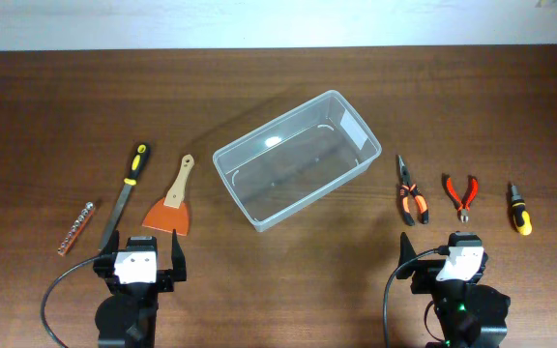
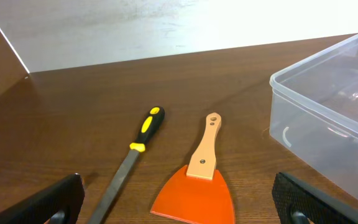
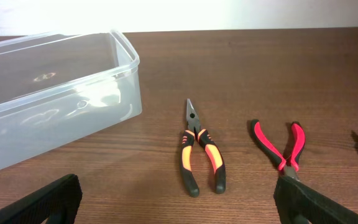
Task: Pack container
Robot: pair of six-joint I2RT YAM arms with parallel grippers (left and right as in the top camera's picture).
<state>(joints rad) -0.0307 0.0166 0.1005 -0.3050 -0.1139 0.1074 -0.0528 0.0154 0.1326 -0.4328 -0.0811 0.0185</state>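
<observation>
Nearest, left gripper (image 1: 139,249) and right gripper (image 1: 443,249): jaws spread wide, gripping nothing. Beyond, container (image 1: 293,166): holds nothing yet. Leaves bit (image 1: 77,229), file (image 1: 124,198), scraper (image 1: 169,208), orange pliers (image 1: 412,193), red pliers (image 1: 461,196), screwdriver (image 1: 518,210) all waiting outside.

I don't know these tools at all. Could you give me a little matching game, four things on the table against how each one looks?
Things:
1. scraper
2. file
3. container
4. long-nose pliers

Looks:
A. clear plastic
B. wooden handle, orange blade
C. orange-and-black handles
D. yellow-and-black handle

Pairs: 1-B, 2-D, 3-A, 4-C
</observation>
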